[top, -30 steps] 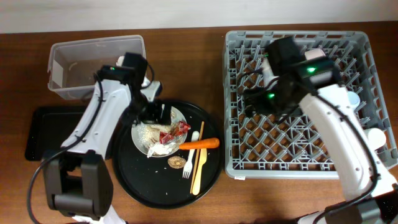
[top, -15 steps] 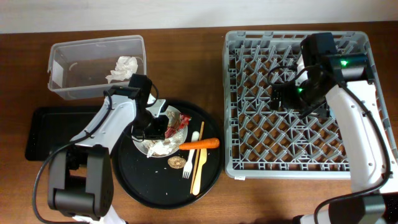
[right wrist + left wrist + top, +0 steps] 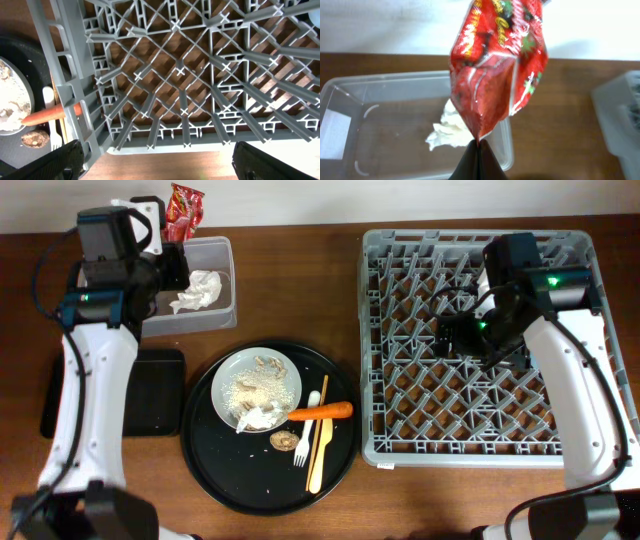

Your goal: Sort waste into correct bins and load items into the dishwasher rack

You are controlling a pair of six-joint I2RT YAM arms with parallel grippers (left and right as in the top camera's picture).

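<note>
Dangling from the clenched left tool (image 3: 479, 154), the red wrapper (image 3: 500, 65) hangs aloft near the clear tub (image 3: 350, 95) at 11 o'clock of the tabletop (image 3: 300, 220); probably light, crinkly, slippery film, best pinched by one corner. Right tool (image 3: 157, 162) gapes empty over the dishwasher rack (image 3: 200, 90).

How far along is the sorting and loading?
Done: one crumpled white napkin lies in the clear plastic tub. In hand: left claw pinches the red wrapper above it. Left: rice, second napkin, orange carrot, brown lump, then white round plate and forks; the grey pegged rack shows a pale blue dish at its far right, right claw open over it.
</note>
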